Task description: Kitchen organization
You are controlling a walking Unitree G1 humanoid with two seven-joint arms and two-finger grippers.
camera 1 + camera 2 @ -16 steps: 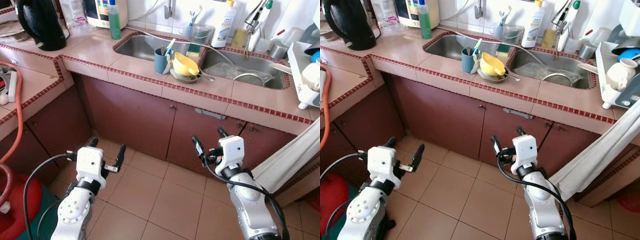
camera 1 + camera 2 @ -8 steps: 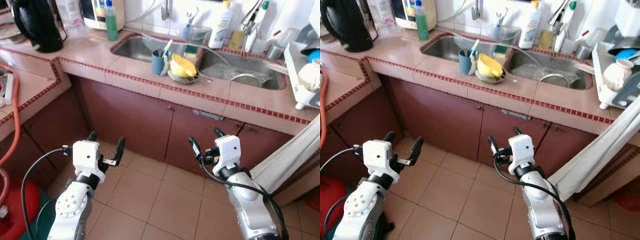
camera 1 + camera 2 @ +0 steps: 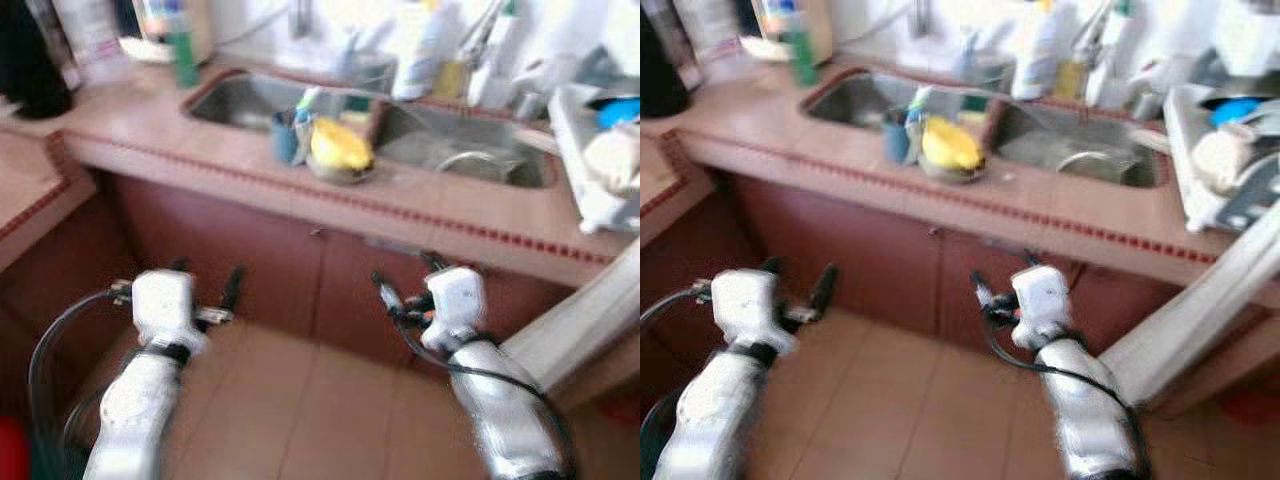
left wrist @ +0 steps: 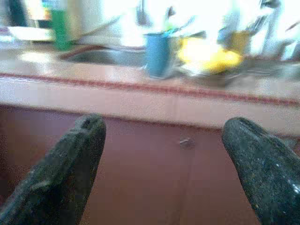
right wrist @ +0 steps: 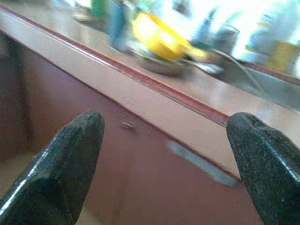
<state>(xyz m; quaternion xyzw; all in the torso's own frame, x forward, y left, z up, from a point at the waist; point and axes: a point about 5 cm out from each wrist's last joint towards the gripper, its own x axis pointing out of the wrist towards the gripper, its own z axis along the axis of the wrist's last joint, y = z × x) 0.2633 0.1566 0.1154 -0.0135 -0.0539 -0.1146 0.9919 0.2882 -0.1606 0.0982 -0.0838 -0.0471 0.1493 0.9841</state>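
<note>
Head views blurred. Left gripper point(image 3: 207, 283) and right gripper point(image 3: 407, 279) both spread wide, empty, held low before the cabinet doors point(image 3: 250, 270). Yellow bowl point(image 3: 340, 146) beside blue cup point(image 3: 286, 136) near counter's point(image 3: 470, 215) front edge, between the two sink basins point(image 3: 470, 160).

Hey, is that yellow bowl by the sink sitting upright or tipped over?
Tipped. The yellow bowl leans on its side on a plate beside the blue cup, on the counter strip between the two sink basins; its opening is too blurred to judge.
</note>
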